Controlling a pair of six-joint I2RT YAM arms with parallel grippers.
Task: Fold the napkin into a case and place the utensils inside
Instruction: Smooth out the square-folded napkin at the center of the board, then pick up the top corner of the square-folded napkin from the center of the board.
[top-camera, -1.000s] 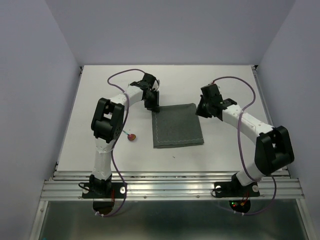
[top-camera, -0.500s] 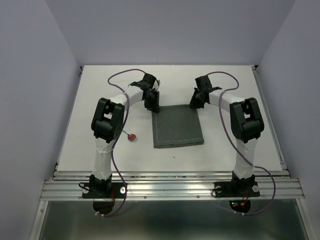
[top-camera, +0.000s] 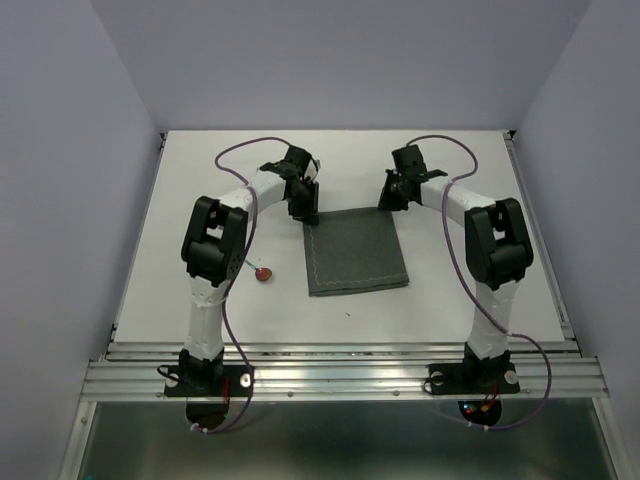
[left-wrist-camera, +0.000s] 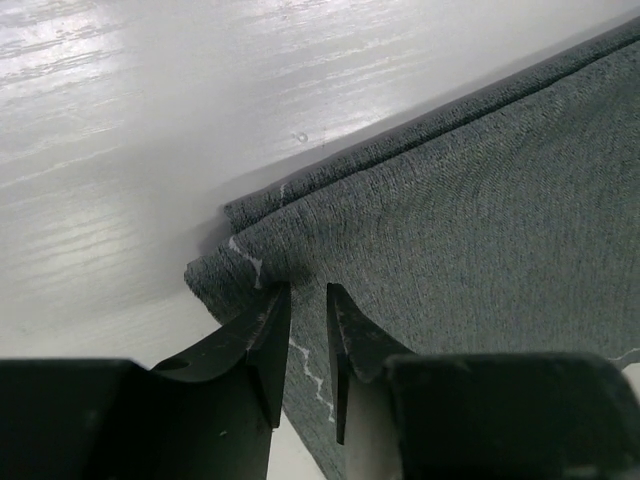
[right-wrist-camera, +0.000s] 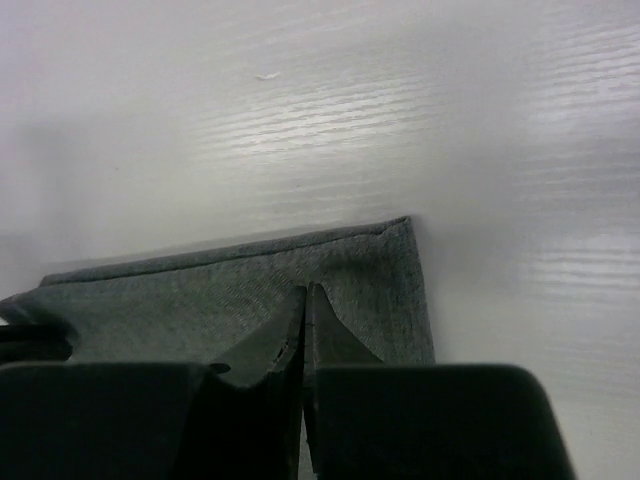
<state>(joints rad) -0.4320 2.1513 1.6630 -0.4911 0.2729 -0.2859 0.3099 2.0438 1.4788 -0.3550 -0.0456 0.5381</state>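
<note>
The dark grey napkin (top-camera: 355, 252) lies folded in two layers as a near-square in the middle of the table. My left gripper (top-camera: 309, 214) rests at its far left corner. In the left wrist view its jaws (left-wrist-camera: 305, 288) stand a narrow gap apart over the napkin (left-wrist-camera: 480, 200), with flat cloth and a light seam showing between them. My right gripper (top-camera: 386, 199) is at the far right corner. It is shut (right-wrist-camera: 307, 288), tips over the napkin (right-wrist-camera: 200, 290), nothing seen between them. A spoon (top-camera: 262, 274) with a red bowl and teal handle lies left of the napkin.
The white table (top-camera: 200, 180) is boxed in by pale walls on the left, right and back. A metal rail (top-camera: 340, 375) runs along its near edge by the arm bases. Purple cables loop over both arms.
My right arm has swung in from the right, its elbow folding inward and its gripper shifting up and left to the napkin's far right corner. The left arm and napkin have stayed put.
</note>
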